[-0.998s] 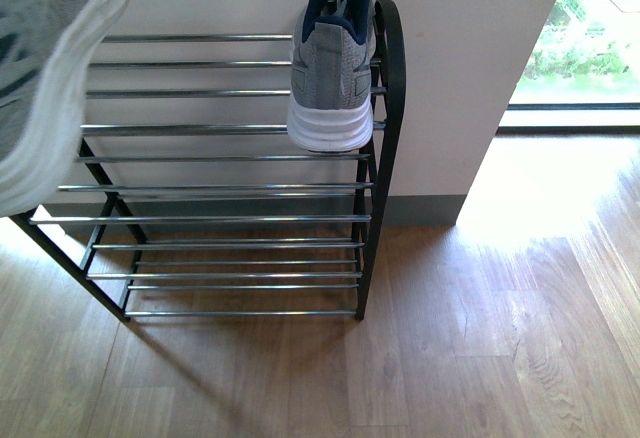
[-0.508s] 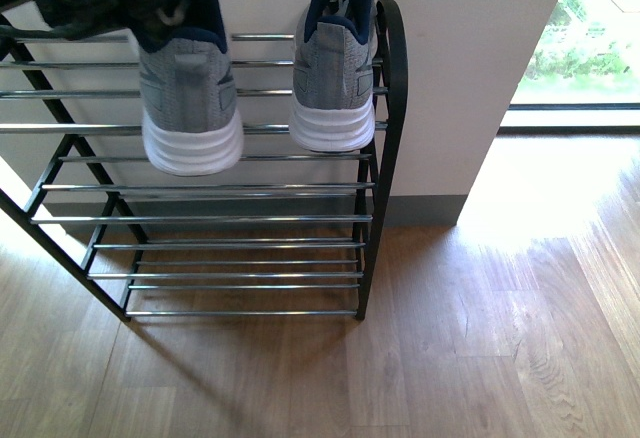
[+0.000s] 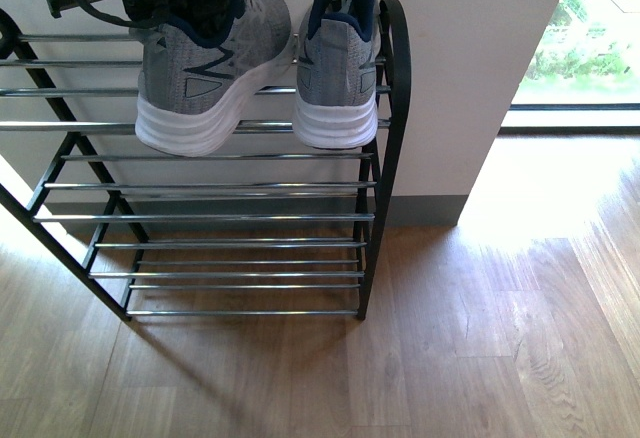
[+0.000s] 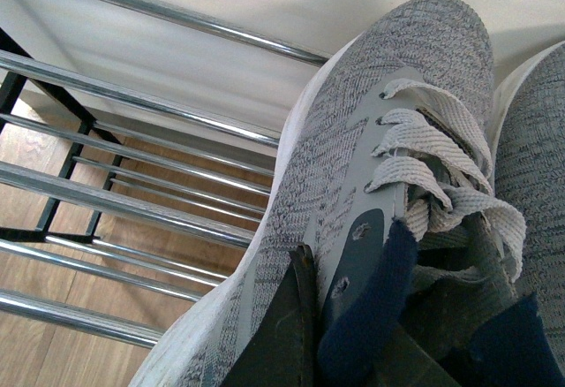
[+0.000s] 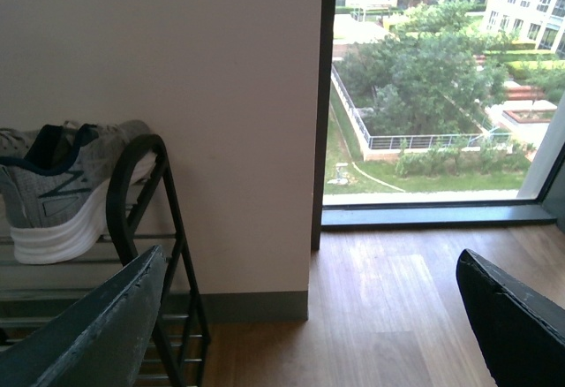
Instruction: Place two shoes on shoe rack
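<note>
The wooden floor [image 3: 450,358] lies nearest, with open room on the right up to the window [image 3: 590,38]. The shoe rack [image 3: 385,108] stands on it, its long bars running side to side along the white wall [image 3: 460,58]. On the top tier the right sneaker [image 3: 335,68] sits just beside the right arched end, its long axis front to back, heel toward the camera and toe to the wall. The left sneaker [image 3: 205,68] lies skewed, its toe angled toward the right sneaker and close against it. The left gripper [image 3: 175,3] is clamped on its collar, one finger outside and one inside. Bare bars extend leftward. The right gripper [image 5: 300,325] is held level, well back in front of the rack, jaws spread wide and holding nothing. There is a dark angular emblem on the left sneaker's side, and no lettering can be read.
</note>
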Available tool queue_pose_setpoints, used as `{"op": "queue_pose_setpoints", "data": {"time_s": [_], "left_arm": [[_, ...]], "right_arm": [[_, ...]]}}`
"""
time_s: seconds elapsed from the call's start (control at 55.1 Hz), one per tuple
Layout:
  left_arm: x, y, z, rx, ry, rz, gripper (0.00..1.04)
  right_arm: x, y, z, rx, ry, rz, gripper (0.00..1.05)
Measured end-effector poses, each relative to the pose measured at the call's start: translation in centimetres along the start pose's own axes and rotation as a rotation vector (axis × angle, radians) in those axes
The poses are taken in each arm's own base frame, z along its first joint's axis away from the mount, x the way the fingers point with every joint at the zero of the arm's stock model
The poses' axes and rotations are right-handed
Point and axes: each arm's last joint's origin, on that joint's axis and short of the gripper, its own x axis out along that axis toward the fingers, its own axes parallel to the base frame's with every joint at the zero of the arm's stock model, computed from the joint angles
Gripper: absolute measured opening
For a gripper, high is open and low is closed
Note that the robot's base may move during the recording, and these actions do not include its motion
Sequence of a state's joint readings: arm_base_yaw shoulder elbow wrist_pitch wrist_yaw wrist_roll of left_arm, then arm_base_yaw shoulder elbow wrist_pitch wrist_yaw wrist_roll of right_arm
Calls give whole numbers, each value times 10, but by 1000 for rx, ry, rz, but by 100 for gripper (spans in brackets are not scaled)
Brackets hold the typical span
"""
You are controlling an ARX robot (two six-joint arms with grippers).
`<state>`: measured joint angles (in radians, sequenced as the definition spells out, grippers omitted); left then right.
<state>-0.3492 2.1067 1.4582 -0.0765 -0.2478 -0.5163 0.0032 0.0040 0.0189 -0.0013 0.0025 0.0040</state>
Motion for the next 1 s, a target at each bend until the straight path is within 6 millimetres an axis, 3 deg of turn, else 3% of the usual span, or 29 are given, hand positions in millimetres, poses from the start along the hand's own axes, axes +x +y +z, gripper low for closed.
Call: {"op": "queue_pose_setpoints", "data": {"time_s": [0.2,0.345,0.435,0.544,0.671,0.744,0.78,0.943,0.998], "left_arm": [[2,4,-3,-79,-9,17,2],[2,4,-6,-151,33,-4,24],[-3,3,-5,-192,60,-35,44],[-33,2,7,-243,99,-109,69],[-90,5,31,-205,-28,-181,95],[-109,20,33,-53,-437,-173,79],[-115,32,26,23,-545,-167,72],[-128,72,-4,178,-685,-124,51],[-136,91,-19,220,-694,-106,38]], "right_arm": [[0,0,0,0,0,0,96],[0,0,0,0,0,0,96],[0,0,0,0,0,0,96],[0,0,0,0,0,0,96],[0,0,0,0,0,0,96],[0,0,0,0,0,0,96],[0,0,0,0,0,0,96],[0,0,0,0,0,0,96],[0,0,0,0,0,0,96]]}}
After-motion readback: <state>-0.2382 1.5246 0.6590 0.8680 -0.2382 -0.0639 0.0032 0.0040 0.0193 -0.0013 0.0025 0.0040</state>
